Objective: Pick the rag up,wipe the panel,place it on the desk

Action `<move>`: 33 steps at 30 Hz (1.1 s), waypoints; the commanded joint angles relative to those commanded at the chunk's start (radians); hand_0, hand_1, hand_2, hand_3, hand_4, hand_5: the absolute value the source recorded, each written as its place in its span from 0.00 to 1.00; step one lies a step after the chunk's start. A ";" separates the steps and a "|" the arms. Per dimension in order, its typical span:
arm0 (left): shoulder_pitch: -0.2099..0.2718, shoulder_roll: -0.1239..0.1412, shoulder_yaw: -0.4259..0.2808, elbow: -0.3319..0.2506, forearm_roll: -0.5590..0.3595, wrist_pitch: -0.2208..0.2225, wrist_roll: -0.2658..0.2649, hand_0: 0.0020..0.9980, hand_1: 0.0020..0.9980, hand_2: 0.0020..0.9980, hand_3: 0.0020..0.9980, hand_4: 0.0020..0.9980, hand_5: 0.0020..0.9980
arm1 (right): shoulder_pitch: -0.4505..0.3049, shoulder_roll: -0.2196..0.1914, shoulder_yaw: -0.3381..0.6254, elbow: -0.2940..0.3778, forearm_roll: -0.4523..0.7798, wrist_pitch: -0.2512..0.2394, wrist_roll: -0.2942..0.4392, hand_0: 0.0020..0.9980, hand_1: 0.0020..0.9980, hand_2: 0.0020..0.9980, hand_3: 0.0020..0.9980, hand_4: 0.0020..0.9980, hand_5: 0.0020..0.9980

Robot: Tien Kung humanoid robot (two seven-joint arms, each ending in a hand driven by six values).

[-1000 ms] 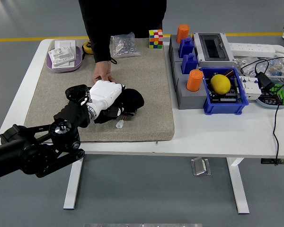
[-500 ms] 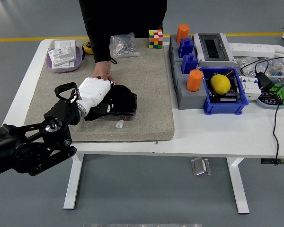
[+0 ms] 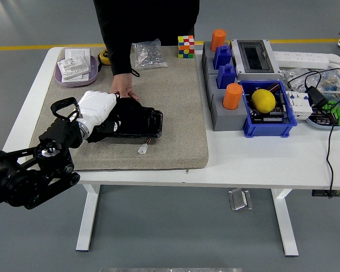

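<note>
A black panel (image 3: pixel 140 123) lies flat on the beige mat (image 3: pixel 175 96). My left hand (image 3: pixel 100 112), white with a black arm, rests on the panel's left end, its fingers curled over the dark rag (image 3: pixel 105 127). The rag is bunched up to the right of the hand and is hard to tell from the black panel. A person at the far side presses one hand (image 3: pixel 123 89) down at the panel's far edge. My right arm is out of view.
A small clear piece (image 3: pixel 143 149) lies just in front of the panel. Further back are a bag of screws (image 3: pixel 147 54), a colour cube (image 3: pixel 186 46) and a purple tray (image 3: pixel 76 69). Right of the mat stand a grey block with orange cups (image 3: pixel 233 96) and a blue bin (image 3: pixel 267 107) holding a lemon.
My left hand has slid left across the panel with the rag, from near the middle to the left end. The panel's right part is now uncovered. The person's hand stays put.
</note>
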 joint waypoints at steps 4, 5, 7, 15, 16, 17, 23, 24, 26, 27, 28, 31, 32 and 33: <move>0.007 0.020 -0.015 0.000 0.006 0.002 -0.002 0.22 0.11 0.48 0.37 0.33 0.00 | -0.001 -0.001 -0.002 0.000 0.003 0.000 0.000 0.72 0.52 0.66 0.57 1.00 0.42; 0.010 0.026 -0.022 0.000 0.009 0.003 -0.002 0.22 0.11 0.48 0.37 0.33 0.00 | -0.001 -0.001 -0.005 0.000 0.007 0.000 0.001 0.72 0.52 0.66 0.57 1.00 0.42; 0.013 0.030 -0.029 0.002 0.012 0.004 -0.003 0.22 0.11 0.48 0.37 0.33 0.00 | -0.001 -0.001 -0.008 0.000 0.012 -0.001 0.002 0.72 0.52 0.66 0.57 1.00 0.42; 0.028 0.064 -0.059 0.018 0.025 0.004 -0.002 0.21 0.11 0.48 0.37 0.33 0.00 | -0.002 0.000 -0.003 0.000 0.011 -0.001 0.002 0.72 0.52 0.66 0.57 1.00 0.42; 0.031 0.070 -0.063 0.019 0.027 0.004 -0.002 0.21 0.11 0.48 0.37 0.33 0.00 | -0.002 0.000 -0.001 0.000 0.010 -0.001 0.002 0.72 0.52 0.66 0.57 1.00 0.42; 0.034 0.073 -0.066 0.019 0.028 0.005 -0.003 0.21 0.11 0.48 0.37 0.33 0.00 | -0.003 0.000 -0.001 0.000 0.010 -0.001 0.002 0.72 0.52 0.66 0.57 1.00 0.42; 0.054 0.086 -0.078 0.022 0.031 0.006 -0.003 0.21 0.11 0.47 0.37 0.33 0.00 | -0.005 0.001 0.001 0.000 0.011 -0.001 0.002 0.72 0.51 0.66 0.58 1.00 0.42; 0.056 0.087 -0.078 0.023 0.031 0.006 -0.003 0.21 0.11 0.47 0.37 0.33 0.00 | -0.006 0.001 0.005 0.000 0.009 -0.001 0.002 0.72 0.51 0.66 0.58 1.00 0.42; 0.060 0.091 -0.079 0.024 0.032 0.006 -0.003 0.21 0.11 0.47 0.37 0.33 0.00 | -0.006 0.000 0.006 0.000 0.008 -0.001 0.001 0.72 0.51 0.66 0.57 1.00 0.42; 0.062 0.093 -0.080 0.027 0.033 0.008 -0.004 0.21 0.11 0.47 0.37 0.33 0.00 | -0.006 0.000 0.010 0.000 0.006 -0.001 0.000 0.72 0.51 0.66 0.57 1.00 0.42; 0.064 0.094 -0.080 0.028 0.034 0.008 -0.004 0.21 0.11 0.47 0.37 0.33 0.00 | -0.006 0.000 0.010 0.000 0.006 -0.001 0.000 0.72 0.51 0.66 0.57 1.00 0.42; 0.068 0.102 -0.087 0.031 0.038 0.009 -0.004 0.21 0.11 0.47 0.37 0.33 0.00 | -0.006 0.000 0.009 0.000 0.008 -0.001 0.000 0.72 0.51 0.66 0.57 1.00 0.42; 0.069 0.104 -0.089 0.031 0.040 0.010 -0.004 0.21 0.11 0.47 0.37 0.34 0.00 | -0.006 0.000 0.008 0.000 0.009 -0.001 0.001 0.72 0.51 0.66 0.57 1.00 0.42; 0.070 0.106 -0.091 0.032 0.043 0.011 -0.003 0.21 0.11 0.47 0.37 0.34 0.00 | -0.006 0.001 0.008 0.000 0.010 -0.001 0.001 0.72 0.51 0.66 0.57 1.00 0.42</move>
